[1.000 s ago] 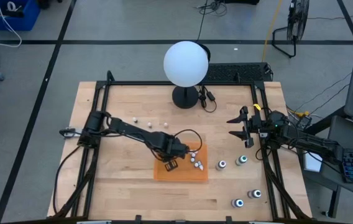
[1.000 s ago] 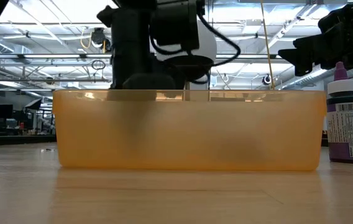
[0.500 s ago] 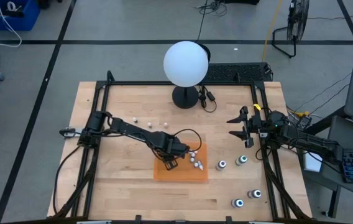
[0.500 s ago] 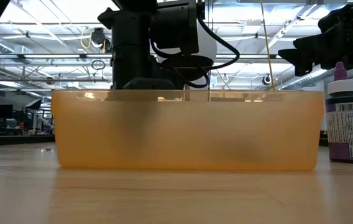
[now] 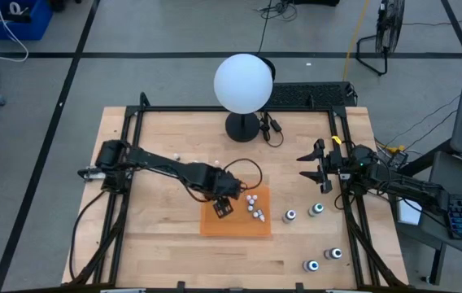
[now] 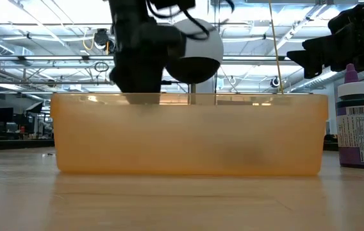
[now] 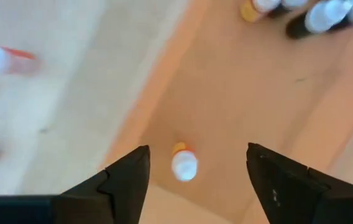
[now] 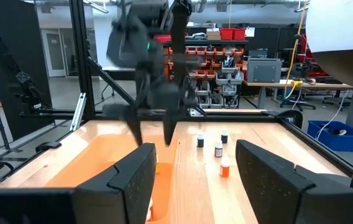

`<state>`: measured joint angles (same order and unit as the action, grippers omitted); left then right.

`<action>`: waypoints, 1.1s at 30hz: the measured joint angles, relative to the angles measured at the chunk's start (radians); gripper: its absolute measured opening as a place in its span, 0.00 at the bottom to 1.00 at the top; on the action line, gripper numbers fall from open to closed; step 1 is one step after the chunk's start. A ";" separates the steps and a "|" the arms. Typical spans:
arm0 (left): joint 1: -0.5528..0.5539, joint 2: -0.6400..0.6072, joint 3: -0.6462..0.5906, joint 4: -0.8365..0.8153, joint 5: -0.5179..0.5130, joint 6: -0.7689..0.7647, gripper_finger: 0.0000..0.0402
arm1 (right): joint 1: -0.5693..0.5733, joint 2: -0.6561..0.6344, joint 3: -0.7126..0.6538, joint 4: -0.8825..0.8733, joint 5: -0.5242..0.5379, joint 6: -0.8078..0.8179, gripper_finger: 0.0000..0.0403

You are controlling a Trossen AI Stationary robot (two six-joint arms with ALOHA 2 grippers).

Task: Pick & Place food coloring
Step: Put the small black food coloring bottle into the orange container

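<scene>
Food coloring bottles are lying in three groups around the orange tray [image 5: 239, 226]: a cluster of small white-capped ones [image 5: 254, 207] inside the tray at its right end, a few more [image 5: 213, 163] on the table beyond the tray's far edge, and four bigger dark ones [image 5: 290, 216] standing on the table to the tray's right. One small bottle [image 7: 183, 165] is lying alone on the tray floor, directly beneath the left gripper [image 5: 222, 209], as the left wrist view shows.

The left gripper is hanging above the tray's left half with its fingers [image 7: 123, 180] spread wide and nothing between them. Compared with the high view one second ago, the left arm has stayed over the tray and the gripper has risen; the low view agrees, since the dark wrist that was sitting at the tray's rim [image 6: 188, 99] is now showing higher above it. Judged from this, a bottle has just been released into the tray and the arm is withdrawing for the next one.

The right gripper [image 5: 319, 173] is waiting well to the tray's right, near the table's right rail, open and empty, unmoved across the earlier frames. The white globe lamp [image 5: 243, 83] is standing beyond the tray's far side.
</scene>
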<state>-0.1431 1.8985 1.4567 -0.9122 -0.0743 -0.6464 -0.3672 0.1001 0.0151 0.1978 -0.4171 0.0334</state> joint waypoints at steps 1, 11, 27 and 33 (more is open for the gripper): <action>0.002 -0.022 0.000 -0.020 -0.016 0.000 0.67 | 0.000 0.000 0.000 0.000 0.000 0.000 0.52; 0.016 -0.191 0.000 -0.361 -0.220 -0.074 0.60 | 0.000 0.000 0.000 0.001 0.000 0.000 0.53; 0.152 -0.211 -0.196 -0.406 -0.173 -0.111 0.59 | 0.000 0.000 0.000 0.000 0.000 0.000 0.52; 0.191 -0.211 -0.312 -0.251 -0.111 -0.037 0.59 | 0.000 0.000 0.000 0.000 0.000 0.000 0.52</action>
<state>0.0478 1.6878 1.1445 -1.1635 -0.1853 -0.6831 -0.3670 0.1001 0.0154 0.1982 -0.4175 0.0334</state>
